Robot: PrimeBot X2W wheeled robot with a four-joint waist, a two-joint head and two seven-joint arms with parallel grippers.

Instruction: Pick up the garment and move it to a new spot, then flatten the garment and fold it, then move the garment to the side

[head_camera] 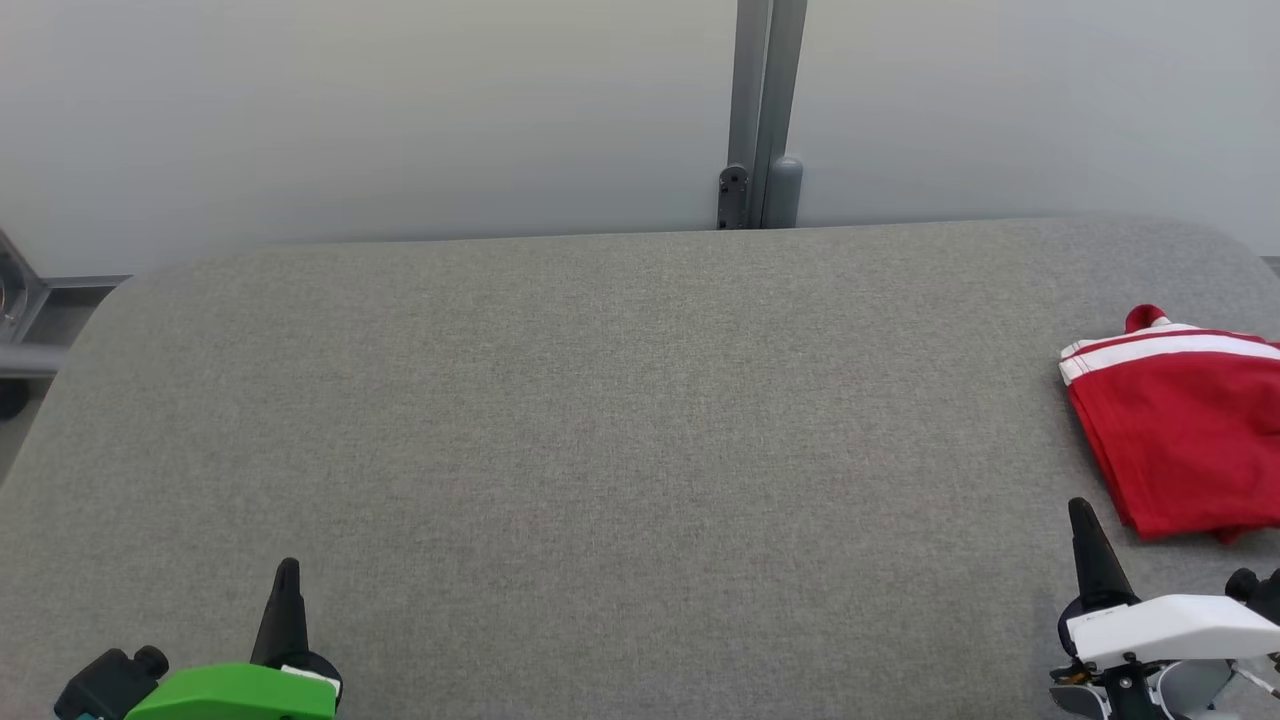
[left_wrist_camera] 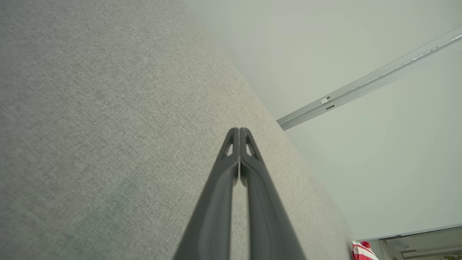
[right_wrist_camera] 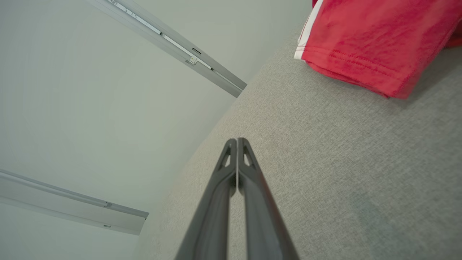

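The garment (head_camera: 1180,430) is red with white stripes and lies folded at the right edge of the grey table (head_camera: 600,430), partly cut off by the head view's border. In the right wrist view the garment (right_wrist_camera: 375,39) fills the upper right corner, and a small corner of the garment (left_wrist_camera: 362,251) shows low in the left wrist view. My right gripper (head_camera: 1082,512) sits just in front of it, shut and empty, fingertips together (right_wrist_camera: 237,140). My left gripper (head_camera: 288,568) rests at the lower left, far from the cloth, also shut with nothing held (left_wrist_camera: 239,129).
A pale wall (head_camera: 400,110) with a grey vertical post (head_camera: 762,110) runs behind the table's far edge. A metal frame part (head_camera: 30,320) sits off the table's left corner. The broad middle of the cloth-covered surface lies between the two grippers.
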